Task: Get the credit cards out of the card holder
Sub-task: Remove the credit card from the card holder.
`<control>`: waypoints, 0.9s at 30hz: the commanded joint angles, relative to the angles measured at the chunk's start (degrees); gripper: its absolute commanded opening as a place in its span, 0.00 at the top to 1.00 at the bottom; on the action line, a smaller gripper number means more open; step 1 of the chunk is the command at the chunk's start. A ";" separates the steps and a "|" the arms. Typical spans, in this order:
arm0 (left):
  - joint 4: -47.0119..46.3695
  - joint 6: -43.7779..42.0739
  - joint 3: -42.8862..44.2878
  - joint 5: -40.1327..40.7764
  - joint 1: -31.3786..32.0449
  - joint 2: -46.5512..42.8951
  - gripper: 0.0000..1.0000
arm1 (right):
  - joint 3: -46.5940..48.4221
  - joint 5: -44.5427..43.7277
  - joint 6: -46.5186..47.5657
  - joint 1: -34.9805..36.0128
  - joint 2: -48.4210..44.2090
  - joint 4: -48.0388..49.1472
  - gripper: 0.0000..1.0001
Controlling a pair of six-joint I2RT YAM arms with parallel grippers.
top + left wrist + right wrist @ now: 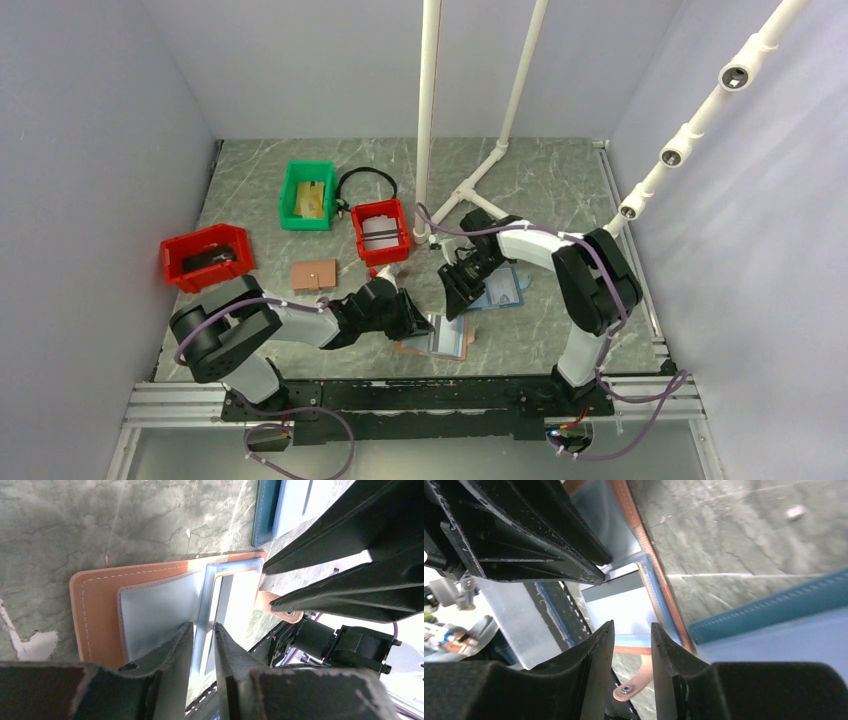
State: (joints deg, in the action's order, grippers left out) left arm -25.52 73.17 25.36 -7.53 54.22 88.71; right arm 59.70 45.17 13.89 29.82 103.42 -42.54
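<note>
Both arms reach low, left tool [202, 630] and right tool [631, 629] close together, fingers narrowly parted.

I work on a table [560, 180] topped in grey-green marble pattern with pale veins, closed in by plain lavender-grey walls: one at the back [330, 60], one on my left [90, 150], one on my right [750, 250]. White pipes [429, 110] rise from the far middle of the top, and another white pipe [700, 110] with round fittings slants across the upper right. An aluminium rail [400, 405] runs along the near edge, and the light is even and soft.
</note>
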 commanded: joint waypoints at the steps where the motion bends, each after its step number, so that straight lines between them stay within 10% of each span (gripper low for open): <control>1: 3.27 -0.30 -1.45 3.36 0.14 -0.11 0.71 | 0.05 -5.49 -0.82 -1.23 -3.60 2.06 0.64; 27: 3.63 -1.11 -0.42 3.39 0.98 -1.38 0.69 | 1.00 0.55 0.53 -0.24 -2.71 1.04 0.64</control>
State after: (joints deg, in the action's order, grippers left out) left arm -25.17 73.21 24.97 -6.13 54.85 87.88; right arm 59.61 42.15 13.93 29.34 103.28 -41.67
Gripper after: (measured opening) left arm 0.302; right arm 0.369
